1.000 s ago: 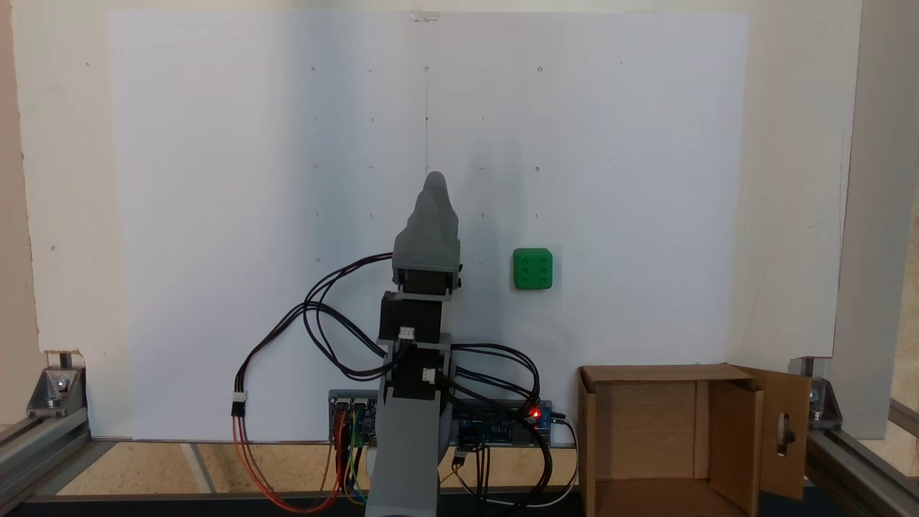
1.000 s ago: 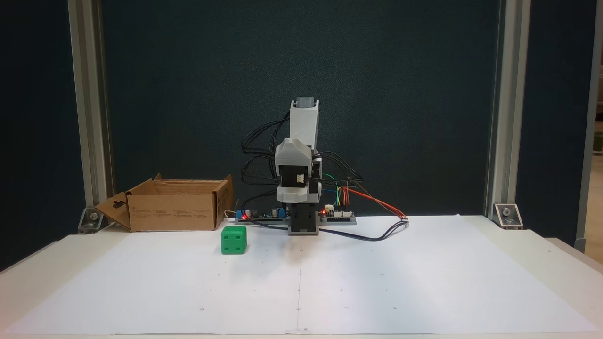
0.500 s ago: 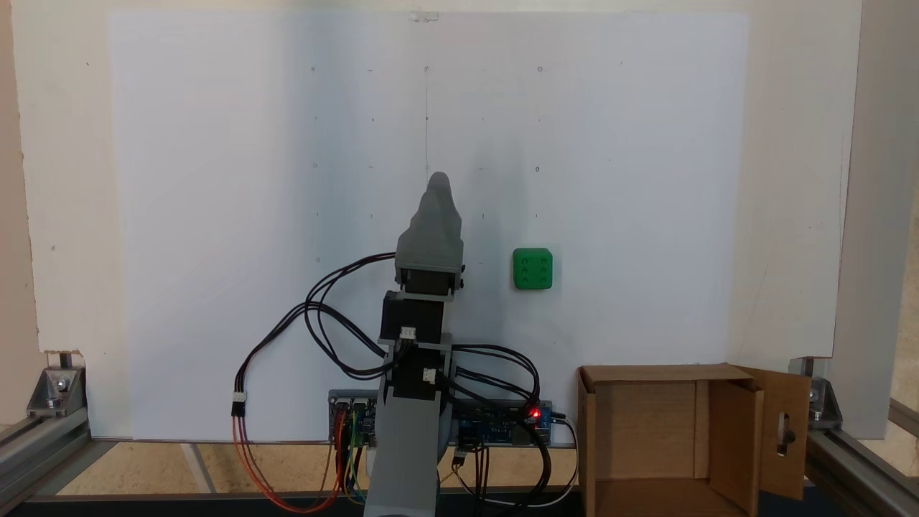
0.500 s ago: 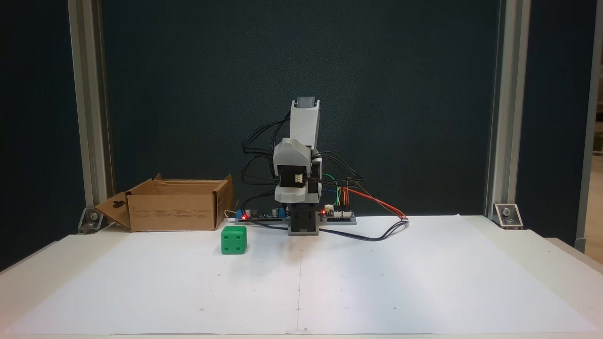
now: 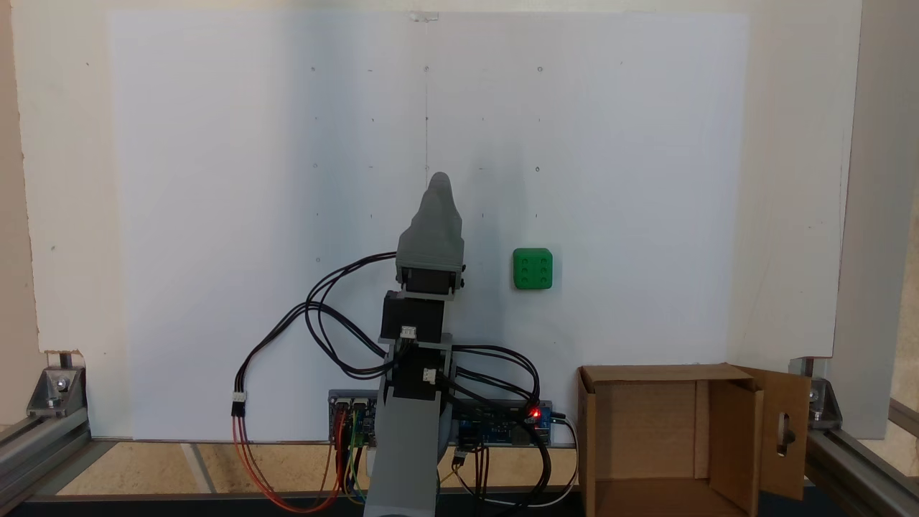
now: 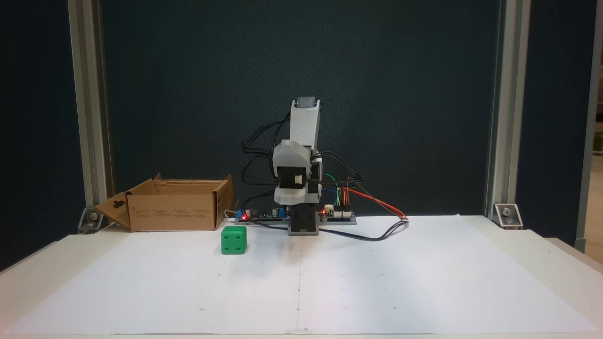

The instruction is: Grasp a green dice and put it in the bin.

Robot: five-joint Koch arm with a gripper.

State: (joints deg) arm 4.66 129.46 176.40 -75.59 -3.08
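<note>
**Arm folded at its base, dice waiting on the paper**

The green dice (image 5: 533, 268) sits free on the white paper sheet (image 5: 215, 179), well apart from the gripper (image 5: 438, 179). The bin (image 5: 596, 431) stands open at the table edge beside the arm's base, probably to keep the carry short. The jaws seem pressed together with nothing between, but they overlap, so I cannot tell.

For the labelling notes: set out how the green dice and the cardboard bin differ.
Colour: the green dice is bright green; the bin is brown cardboard.
Size: the dice is far smaller than the bin.
Form: the dice is a closed cube with pips; the bin is open, its flap with a slot cutout folded outward.
Place: the dice sits on the white paper; the bin stands at the paper's edge.
</note>
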